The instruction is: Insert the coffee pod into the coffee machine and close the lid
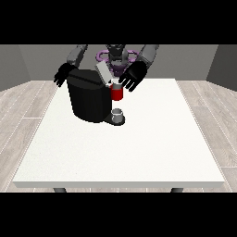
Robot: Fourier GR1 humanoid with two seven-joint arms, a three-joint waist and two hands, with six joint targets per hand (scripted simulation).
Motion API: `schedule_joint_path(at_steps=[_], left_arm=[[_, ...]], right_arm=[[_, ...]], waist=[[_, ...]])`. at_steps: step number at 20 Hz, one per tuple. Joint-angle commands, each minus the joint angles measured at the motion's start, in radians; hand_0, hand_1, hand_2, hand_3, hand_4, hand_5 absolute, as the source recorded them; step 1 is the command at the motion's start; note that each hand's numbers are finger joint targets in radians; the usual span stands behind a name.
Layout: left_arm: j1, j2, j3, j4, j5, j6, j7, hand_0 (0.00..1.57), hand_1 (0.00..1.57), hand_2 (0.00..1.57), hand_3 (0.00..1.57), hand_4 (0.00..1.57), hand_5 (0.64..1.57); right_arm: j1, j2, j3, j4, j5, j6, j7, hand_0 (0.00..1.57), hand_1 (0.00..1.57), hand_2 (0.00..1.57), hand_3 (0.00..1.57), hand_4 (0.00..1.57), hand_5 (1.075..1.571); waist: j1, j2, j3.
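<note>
Coffee machine [88,99] first: in the front view you have a black box standing on the white worktop [120,152], toward the far edge and left of centre, with its grey lid [102,73] tilted up and open so the top slot can take a pod. A red holder [117,92] hangs at the machine's front right, and a small grey cup [119,113] sits under it on the drip base, where the coffee would run out. You see the robot hand at the view's right [131,77] just above and beside the red holder, fingers spread and released; the coffee pod itself you cannot pick out, so whether it is already down in the holder or hidden by the palm is unclear. The robot hand at the view's left [61,75] hovers behind the machine's far left corner, fingers also spread and grasping nothing, probably placed to brace the body. With the lid up, judge the closing step as not yet done.
</note>
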Motion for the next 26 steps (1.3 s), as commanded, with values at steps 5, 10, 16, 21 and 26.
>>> schedule_joint_path(at_steps=[5, 10, 16, 21, 26], left_arm=[[-0.003, 0.033, 0.011, 0.008, -0.011, 0.007, -0.035, 1.06, 1.06, 1.12, 0.95, 0.36, 1.571], [0.014, 0.036, -0.040, 0.017, -0.049, -0.047, -0.074, 0.00, 0.00, 0.38, 0.11, 0.00, 1.571], [0.011, 0.016, -0.058, 0.010, -0.077, -0.061, -0.019, 0.00, 0.00, 0.00, 0.00, 0.00, 1.571], [0.022, 0.054, -0.022, 0.022, -0.065, -0.036, -0.081, 0.00, 0.00, 0.00, 0.00, 0.00, 1.571], [0.052, 0.015, -0.034, 0.002, -0.071, -0.060, -0.043, 0.00, 0.00, 0.00, 0.00, 0.00, 1.571]], right_arm=[[-0.006, -0.008, 0.003, -0.020, 0.000, 0.001, 0.011, 0.00, 0.00, 0.00, 0.00, 0.47, 1.571], [0.026, 0.031, 0.040, -0.019, 0.032, -0.036, 0.005, 0.00, 0.00, 0.00, 0.00, 0.42, 1.571], [-0.007, -0.027, -0.015, 0.014, -0.007, 0.005, 0.020, 0.00, 0.00, 0.00, 0.00, 0.34, 1.571], [0.012, -0.012, 0.025, -0.044, 0.004, 0.011, 0.030, 0.00, 0.00, 0.00, 0.00, 0.42, 1.571], [0.052, 0.024, 0.018, 0.003, 0.009, -0.028, 0.003, 0.00, 0.00, 0.00, 0.00, 0.38, 1.571]], waist=[[-0.008, 0.012, -0.0006], [-0.007, 0.008, -0.0006], [0.004, -0.019, -0.0002], [-0.021, -0.008, -0.0009], [0.030, -0.070, -0.0006]])
